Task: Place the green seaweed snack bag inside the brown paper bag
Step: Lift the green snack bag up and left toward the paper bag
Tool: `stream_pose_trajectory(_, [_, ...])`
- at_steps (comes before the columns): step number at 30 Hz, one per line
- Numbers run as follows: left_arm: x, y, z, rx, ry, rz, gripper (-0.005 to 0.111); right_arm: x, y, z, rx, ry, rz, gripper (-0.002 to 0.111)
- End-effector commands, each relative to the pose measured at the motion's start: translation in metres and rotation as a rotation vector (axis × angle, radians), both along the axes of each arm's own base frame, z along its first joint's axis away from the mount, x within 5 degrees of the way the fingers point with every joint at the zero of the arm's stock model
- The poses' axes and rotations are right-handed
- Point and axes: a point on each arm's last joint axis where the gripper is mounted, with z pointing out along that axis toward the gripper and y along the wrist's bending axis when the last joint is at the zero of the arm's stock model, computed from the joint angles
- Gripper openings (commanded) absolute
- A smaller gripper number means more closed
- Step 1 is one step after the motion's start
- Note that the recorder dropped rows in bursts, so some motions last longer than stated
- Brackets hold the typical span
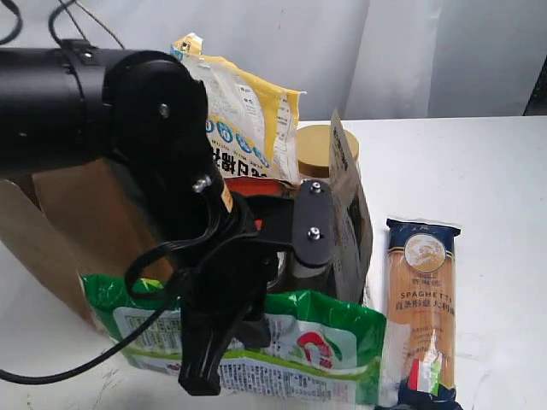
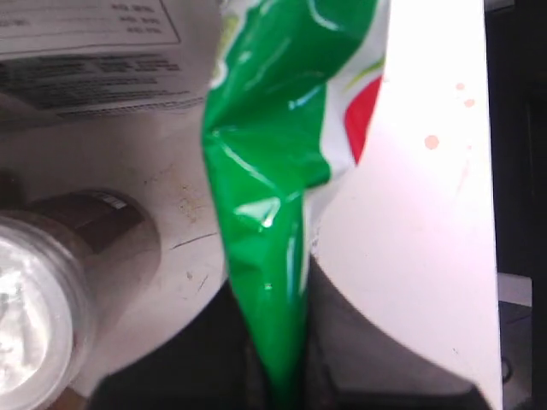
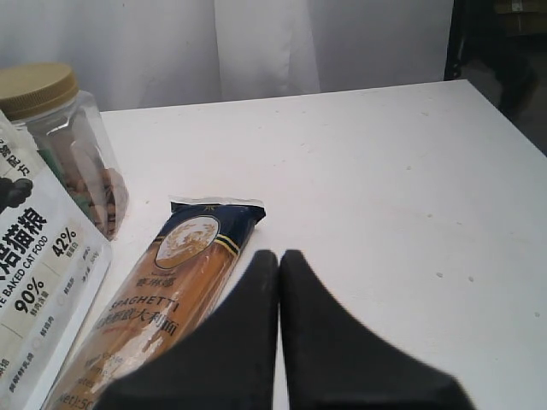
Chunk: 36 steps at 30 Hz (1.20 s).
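The green seaweed snack bag (image 1: 329,340) hangs low at the front of the exterior view, its white label panel facing out. My left gripper (image 1: 203,369) is shut on its upper edge; in the left wrist view the glossy green film (image 2: 267,179) runs pinched between the two dark fingers of that gripper (image 2: 286,380). The brown paper bag (image 1: 73,224) stands behind the left arm at the left, mostly hidden by it. My right gripper (image 3: 279,261) is shut on nothing, hovering over the white table beside a spaghetti packet.
A yellow-and-white bag (image 1: 246,109) sticks up behind the arm. A tan-lidded clear jar (image 1: 320,147) (image 3: 73,141) and a white cat-food pouch (image 3: 41,278) stand in the middle. The spaghetti packet (image 1: 420,303) (image 3: 175,295) lies at the right. A white-topped jar (image 2: 47,295) is below the left wrist.
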Motion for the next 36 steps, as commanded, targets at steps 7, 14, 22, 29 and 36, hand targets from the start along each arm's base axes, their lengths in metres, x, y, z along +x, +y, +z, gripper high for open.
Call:
stream_pose_trajectory(7, [-0.028, 0.040, 0.088, -0.156, -0.189, 0.217, 0.000, 0.000, 0.000, 0.000, -0.001, -0.008, -0.005, 0.000])
stream_pose_trajectory(14, [-0.043, 0.062, 0.127, -0.303, -0.278, 0.355, 0.000, 0.000, 0.000, 0.000, -0.001, -0.008, -0.005, 0.000])
stream_pose_trajectory(22, [-0.058, 0.092, 0.142, -0.232, -0.304, 0.460, 0.000, 0.000, 0.000, 0.000, -0.001, -0.008, -0.005, 0.000])
stream_pose_trajectory(29, [-0.066, 0.112, 0.163, -0.340, -0.380, 0.614, 0.000, 0.000, 0.000, 0.000, -0.001, -0.008, -0.005, 0.000])
stream_pose_trajectory(36, [-0.066, 0.114, 0.170, -0.408, -0.399, 0.684, 0.000, 0.000, 0.000, 0.000, -0.001, -0.008, -0.005, 0.000])
